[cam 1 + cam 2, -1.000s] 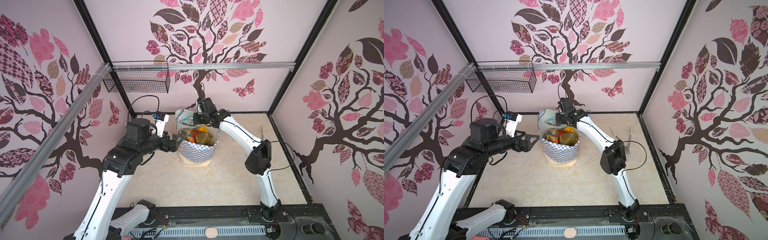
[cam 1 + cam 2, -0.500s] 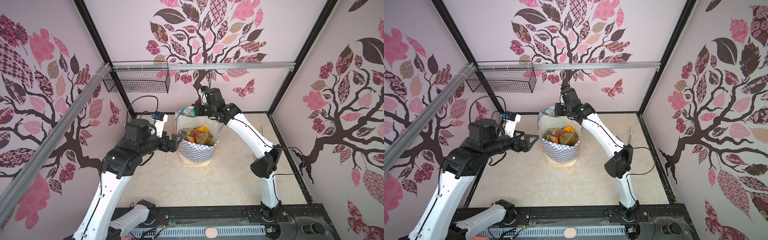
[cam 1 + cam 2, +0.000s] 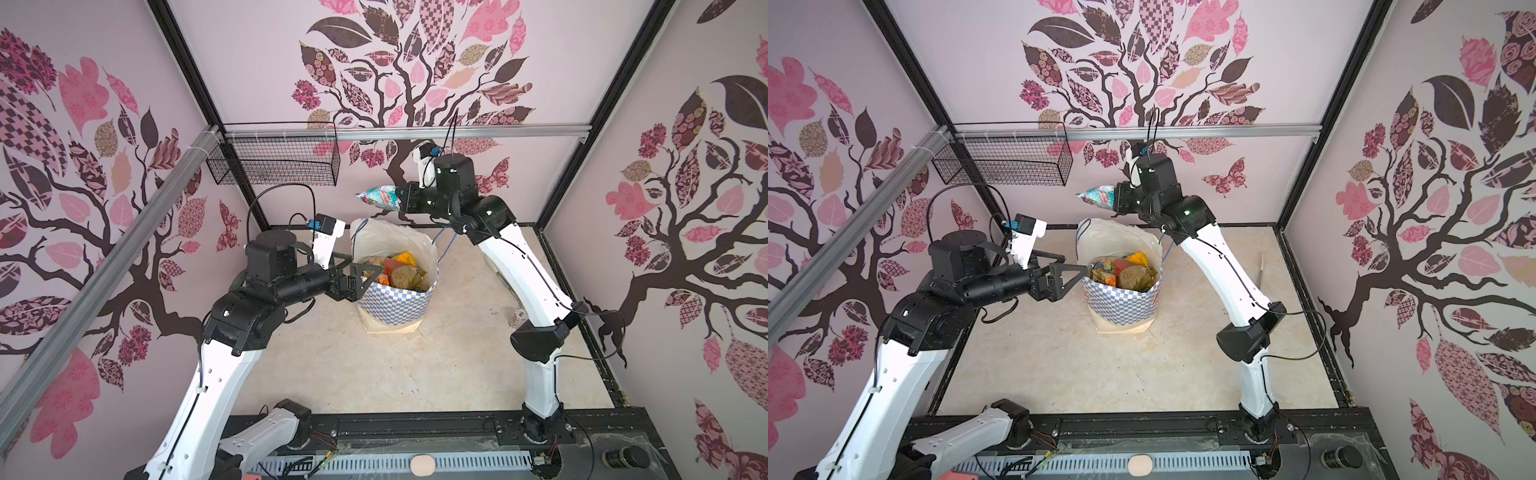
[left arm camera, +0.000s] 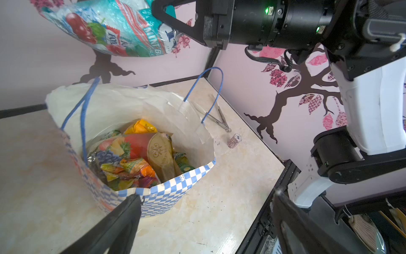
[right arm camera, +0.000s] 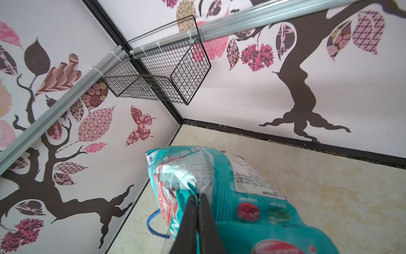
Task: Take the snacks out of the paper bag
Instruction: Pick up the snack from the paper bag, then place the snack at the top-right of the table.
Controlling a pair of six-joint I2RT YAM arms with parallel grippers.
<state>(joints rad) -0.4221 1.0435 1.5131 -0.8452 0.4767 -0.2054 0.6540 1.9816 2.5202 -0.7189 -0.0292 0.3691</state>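
The right gripper (image 3: 400,198) has risen out of the paper bag (image 3: 395,299) and hangs above its far rim, pinched tight on one teal packet (image 3: 376,195). The left gripper (image 3: 1074,263) gapes wide just left of the bag. Several snacks (image 3: 399,272) lie inside; I cannot count them. To the right lie one pair of tongs (image 4: 216,116) and one patterned cylinder (image 4: 235,140). One wire basket (image 3: 274,166) hangs far left.

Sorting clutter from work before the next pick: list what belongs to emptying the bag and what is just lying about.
Job: teal packet in the right gripper; paper bag; snacks inside it; open left gripper beside it.
Lying about: wire basket, metal tongs, small patterned cylinder.
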